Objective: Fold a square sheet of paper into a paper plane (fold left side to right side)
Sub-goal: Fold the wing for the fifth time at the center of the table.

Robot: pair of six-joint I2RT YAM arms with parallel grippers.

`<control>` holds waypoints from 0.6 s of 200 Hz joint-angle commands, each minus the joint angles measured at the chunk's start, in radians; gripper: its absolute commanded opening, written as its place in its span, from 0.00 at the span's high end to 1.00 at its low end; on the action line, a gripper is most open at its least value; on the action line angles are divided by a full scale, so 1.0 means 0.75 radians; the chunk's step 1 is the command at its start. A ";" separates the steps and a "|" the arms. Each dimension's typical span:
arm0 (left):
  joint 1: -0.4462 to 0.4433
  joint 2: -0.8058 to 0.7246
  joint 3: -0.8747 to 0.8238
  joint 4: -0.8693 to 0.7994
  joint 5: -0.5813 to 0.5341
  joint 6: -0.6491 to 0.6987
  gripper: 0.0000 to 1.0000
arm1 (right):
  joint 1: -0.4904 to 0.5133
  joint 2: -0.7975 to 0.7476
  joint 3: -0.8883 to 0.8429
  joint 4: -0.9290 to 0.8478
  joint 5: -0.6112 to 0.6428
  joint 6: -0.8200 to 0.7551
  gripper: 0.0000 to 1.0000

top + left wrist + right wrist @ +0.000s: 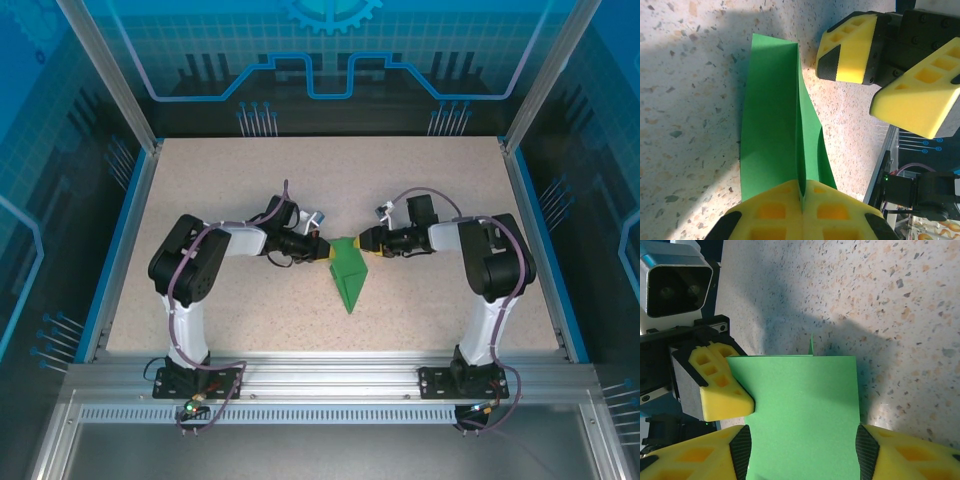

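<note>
The square sheet of paper [350, 282] is bright green and folded into a narrow pointed shape, its tip toward the near table edge. My left gripper [325, 252] meets its far end from the left. In the left wrist view that gripper [802, 192] is shut on an upright crease of the paper [771, 125]. My right gripper [364, 242] comes in from the right, jaws apart. In the right wrist view its fingers [740, 452] straddle a flat green flap [802, 400] that spans the gap between the pads. The left gripper's finger [722, 390] touches that flap's left edge.
The speckled beige table [250, 190] lies inside an aluminium frame with blue walls. Both arm bases [195, 375] are bolted at the near edge. The right gripper's yellow fingers [850, 50] hang close to the paper's far right side in the left wrist view.
</note>
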 commanded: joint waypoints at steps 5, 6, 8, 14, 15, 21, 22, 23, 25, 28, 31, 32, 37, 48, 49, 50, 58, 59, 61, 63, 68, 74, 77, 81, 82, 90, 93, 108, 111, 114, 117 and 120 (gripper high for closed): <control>0.004 0.010 0.010 0.037 0.061 0.051 0.97 | 0.020 0.051 0.018 0.000 -0.036 -0.025 0.37; 0.005 0.010 0.009 0.038 0.062 0.052 0.97 | 0.020 0.054 0.019 0.000 -0.038 -0.025 0.37; 0.004 0.010 0.009 0.039 0.064 0.052 0.97 | 0.021 0.054 0.020 0.000 -0.039 -0.025 0.37; 0.005 0.011 0.005 0.045 0.068 0.053 0.97 | 0.021 0.061 0.022 -0.001 -0.043 -0.023 0.36; 0.005 0.011 0.005 0.045 0.068 0.054 0.97 | 0.021 0.061 0.021 0.000 -0.042 -0.023 0.36; 0.006 0.010 0.005 0.052 0.073 0.052 0.97 | 0.023 0.066 0.027 -0.010 -0.043 -0.026 0.36; 0.005 0.010 0.004 0.052 0.074 0.053 0.97 | 0.024 0.067 0.027 -0.011 -0.044 -0.027 0.36; 0.006 0.010 0.003 0.053 0.075 0.053 0.97 | 0.024 0.068 0.028 -0.011 -0.043 -0.027 0.36; 0.004 0.010 0.003 0.055 0.077 0.054 0.97 | 0.026 0.069 0.029 -0.013 -0.044 -0.029 0.36; 0.005 0.011 0.003 0.059 0.079 0.053 0.97 | 0.025 0.070 0.031 -0.019 -0.045 -0.031 0.36; 0.004 0.010 0.002 0.064 0.082 0.054 0.97 | 0.027 0.072 0.032 -0.022 -0.044 -0.034 0.36; 0.004 0.009 0.002 0.065 0.083 0.054 0.97 | 0.028 0.072 0.034 -0.024 -0.044 -0.035 0.36; 0.005 0.008 0.001 0.073 0.087 0.052 0.97 | 0.031 0.074 0.039 -0.035 -0.044 -0.040 0.35; 0.004 0.004 -0.004 0.089 0.099 0.050 0.98 | 0.035 0.071 0.043 -0.047 -0.042 -0.049 0.35; 0.005 0.003 -0.005 0.090 0.100 0.050 0.98 | 0.035 0.070 0.043 -0.048 -0.042 -0.050 0.35; 0.005 0.002 -0.005 0.092 0.102 0.050 0.98 | 0.034 0.070 0.044 -0.050 -0.039 -0.051 0.35; 0.004 -0.002 -0.008 0.101 0.109 0.050 0.98 | 0.034 0.066 0.044 -0.057 -0.034 -0.055 0.35; 0.005 -0.002 -0.009 0.102 0.110 0.050 0.98 | 0.034 0.065 0.045 -0.058 -0.034 -0.056 0.35; 0.005 -0.004 -0.010 0.105 0.112 0.050 0.98 | 0.034 0.064 0.045 -0.060 -0.034 -0.057 0.35; 0.005 -0.005 -0.010 0.107 0.114 0.050 0.98 | 0.034 0.062 0.046 -0.063 -0.031 -0.059 0.35; 0.006 -0.009 -0.012 0.109 0.117 0.051 0.98 | 0.033 0.059 0.047 -0.072 -0.027 -0.064 0.34; 0.005 -0.013 -0.012 0.109 0.119 0.054 0.98 | 0.033 0.057 0.048 -0.079 -0.024 -0.070 0.34; 0.004 -0.014 -0.012 0.108 0.119 0.056 0.98 | 0.035 0.057 0.048 -0.082 -0.025 -0.072 0.34; 0.004 -0.016 -0.012 0.107 0.120 0.058 0.98 | 0.034 0.054 0.048 -0.083 -0.028 -0.073 0.34; 0.004 -0.016 -0.013 0.107 0.120 0.058 0.98 | 0.035 0.054 0.049 -0.083 -0.028 -0.073 0.34; 0.004 -0.019 -0.014 0.107 0.123 0.063 0.99 | 0.034 0.055 0.050 -0.085 -0.033 -0.076 0.34; 0.005 -0.019 -0.014 0.107 0.124 0.064 0.98 | 0.035 0.056 0.051 -0.085 -0.040 -0.075 0.34; 0.005 -0.021 -0.016 0.115 0.133 0.068 0.99 | 0.037 0.057 0.057 -0.111 -0.037 -0.095 0.34; 0.005 -0.020 -0.018 0.116 0.133 0.068 0.99 | 0.036 0.056 0.057 -0.121 -0.031 -0.103 0.34; 0.004 -0.021 -0.018 0.114 0.132 0.068 0.99 | 0.035 0.054 0.060 -0.130 -0.024 -0.111 0.34; 0.005 -0.021 -0.018 0.112 0.133 0.069 0.99 | 0.033 0.051 0.060 -0.133 -0.021 -0.114 0.34; 0.006 -0.022 -0.018 0.110 0.133 0.071 0.99 | 0.031 0.048 0.057 -0.135 -0.012 -0.115 0.33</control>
